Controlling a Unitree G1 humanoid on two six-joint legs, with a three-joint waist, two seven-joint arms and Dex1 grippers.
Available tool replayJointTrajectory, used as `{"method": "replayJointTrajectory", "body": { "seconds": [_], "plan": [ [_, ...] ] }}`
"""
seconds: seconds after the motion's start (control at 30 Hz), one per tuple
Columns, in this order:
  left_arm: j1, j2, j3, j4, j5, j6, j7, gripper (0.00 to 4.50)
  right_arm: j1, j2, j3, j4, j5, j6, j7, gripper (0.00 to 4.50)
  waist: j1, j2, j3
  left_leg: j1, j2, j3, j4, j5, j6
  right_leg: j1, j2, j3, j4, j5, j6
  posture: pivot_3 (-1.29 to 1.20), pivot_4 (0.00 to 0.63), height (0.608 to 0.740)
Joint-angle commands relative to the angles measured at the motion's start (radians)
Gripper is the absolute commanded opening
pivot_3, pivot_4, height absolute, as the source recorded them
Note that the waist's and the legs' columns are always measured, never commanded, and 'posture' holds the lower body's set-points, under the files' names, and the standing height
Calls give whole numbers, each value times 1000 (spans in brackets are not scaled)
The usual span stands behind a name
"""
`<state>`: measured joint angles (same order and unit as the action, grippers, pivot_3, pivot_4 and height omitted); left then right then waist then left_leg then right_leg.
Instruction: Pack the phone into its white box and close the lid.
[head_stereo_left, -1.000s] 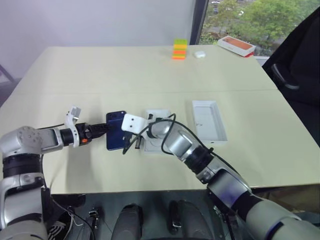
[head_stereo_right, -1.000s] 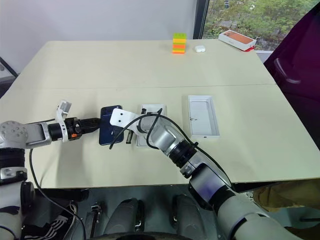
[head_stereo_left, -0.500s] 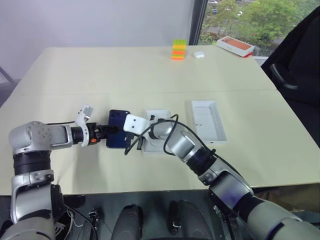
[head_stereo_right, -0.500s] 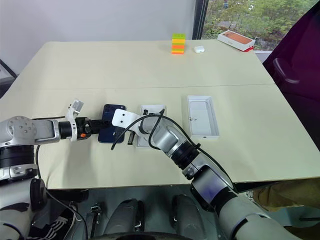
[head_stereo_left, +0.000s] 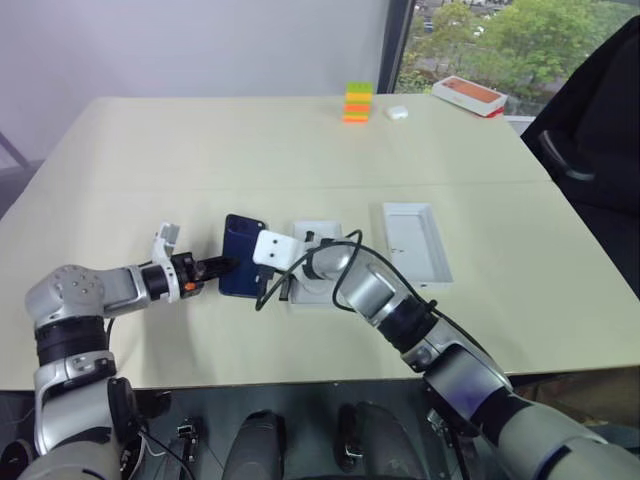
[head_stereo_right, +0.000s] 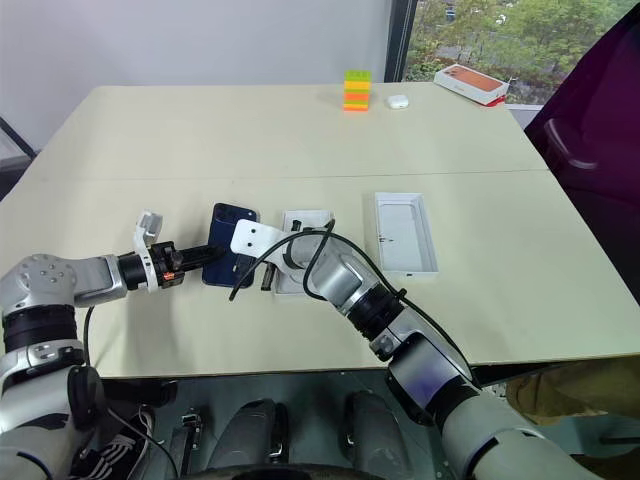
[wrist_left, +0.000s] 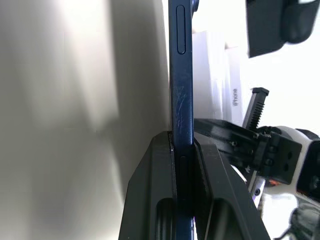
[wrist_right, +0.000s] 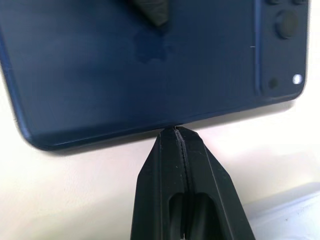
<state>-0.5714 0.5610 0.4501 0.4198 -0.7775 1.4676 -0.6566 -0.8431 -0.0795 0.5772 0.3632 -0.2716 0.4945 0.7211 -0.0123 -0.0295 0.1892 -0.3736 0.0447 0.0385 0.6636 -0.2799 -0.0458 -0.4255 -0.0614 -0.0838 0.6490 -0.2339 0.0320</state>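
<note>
Clamped on one long edge of the dark navy-blue glossy smartphone (wrist_left: 180, 80) are the two black fingers of the left gripper (head_stereo_left: 222, 266); the left wrist view shows the phone's thin edge wedged between them. The right gripper (wrist_right: 174, 131) has its black fingers pressed together with nothing between them, their tips right at the phone's opposite long edge (whether they actually touch it I cannot tell).

The large pale beige table (head_stereo_left: 200, 150) carries everything. On it, to the robot's right of centre, lies the shallow white rectangular lid (head_stereo_left: 416, 243), open side up and plain white inside. Between the lid and the phone sits the white box (head_stereo_right: 300, 222), largely hidden behind the right wrist and its black cable. The phone (head_stereo_left: 241, 262) is just to the left of that box, near the table's front half, back face up, its camera cluster (wrist_right: 282, 25) at the far corner.

Well away at the table's far edge stand a small stack of green, yellow and orange blocks (head_stereo_left: 358, 101), a little white rounded case (head_stereo_left: 398, 111) beside them, and an orange-topped white box (head_stereo_left: 467, 94) further right.
</note>
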Motion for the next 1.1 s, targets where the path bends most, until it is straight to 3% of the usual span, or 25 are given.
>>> {"method": "replayJointTrajectory", "body": {
  "seconds": [0.03, 0.27, 0.43, 0.6, 0.7, 0.83, 0.93, 1.1],
  "plan": [
    [29, -16, -42, 30, 25, 26, 19, 153, 5, -9, -10, -13, -9, 10, -2, 0, 0, 0, 0, 0, 0, 0, 0, 0, 0, 0, 0, 0, 0, 0, 0, 0, 150, 740],
    [28, -22, -22, 46, 9, 35, 20, 71, 5, -4, -38, -33, 16, 10, -3, 0, 1, 0, 0, -1, -1, 0, 0, 0, 0, 0, -1, 0, -1, 0, 0, 0, 150, 740],
    [41, 15, 77, 47, -82, 69, -56, 71, 47, 33, -273, -178, 284, 87, 83, 0, -7, 1, 2, -3, 0, -1, 0, 0, 0, -2, -1, 0, -2, 0, 0, 0, 150, 740],
    [64, 21, 90, -3, -102, 67, -70, 71, 68, 0, -352, -288, 417, 183, 139, 0, -7, 1, 2, -4, 2, -1, -3, -1, 0, -5, 0, -1, -1, 0, 0, 0, 150, 740],
    [112, -5, 125, -95, -134, 44, -64, 0, 118, -50, -395, -401, 497, 215, 173, 859, -7, 1, 2, -4, 2, -1, -7, -1, 0, -6, 0, -1, -2, 0, 0, 0, 150, 740],
    [125, -91, 211, -216, -188, 47, 14, 0, 209, -184, -399, -485, 527, 129, 254, 2789, 3, 0, 3, -8, 0, 1, -9, -1, 0, -9, -1, -1, -5, 0, 0, 0, 150, 740],
    [124, -120, 234, -252, -206, 87, 58, 0, 226, -220, -398, -494, 550, 114, 257, 4369, -1, 0, 3, -16, -1, -2, -5, 0, 1, -15, -1, -3, -4, 0, 1, 0, 150, 740],
    [62, -218, 250, -280, -294, 147, 208, 0, 321, -409, -421, -509, 516, -94, 362, 4479, 1, 0, 4, -18, -3, -3, -2, -1, 1, -16, 1, -4, -3, 0, 1, 0, 150, 740]
  ]
}}
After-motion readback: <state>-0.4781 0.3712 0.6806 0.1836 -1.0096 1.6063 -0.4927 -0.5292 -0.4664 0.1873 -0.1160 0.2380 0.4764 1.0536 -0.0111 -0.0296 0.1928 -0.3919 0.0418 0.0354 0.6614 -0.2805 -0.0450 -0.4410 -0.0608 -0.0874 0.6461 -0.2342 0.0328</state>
